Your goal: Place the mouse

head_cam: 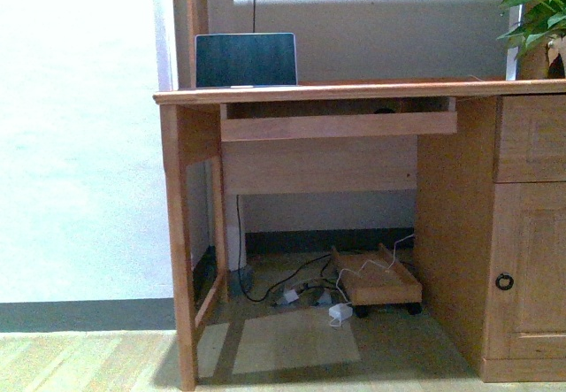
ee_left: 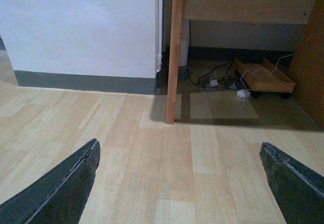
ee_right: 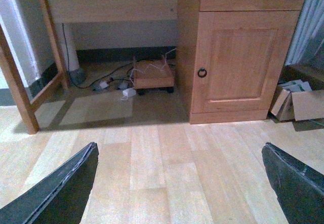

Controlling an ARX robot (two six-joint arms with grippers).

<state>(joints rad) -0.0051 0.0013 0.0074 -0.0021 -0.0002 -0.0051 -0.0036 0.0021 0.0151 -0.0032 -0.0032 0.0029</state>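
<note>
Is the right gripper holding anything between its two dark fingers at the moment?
No, the right gripper stands wide open, with only the pale wooden plank floor showing between its fingers.

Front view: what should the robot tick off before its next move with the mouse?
1. Mouse found: cannot tell; only a dark speck in the pull-out tray.
2. Left tool open, empty: ok.
3. Right tool open, empty: ok.
4. Tools near the desk: not ok; both over bare floor.
5. Cables under desk clear of the path: ok.
</note>
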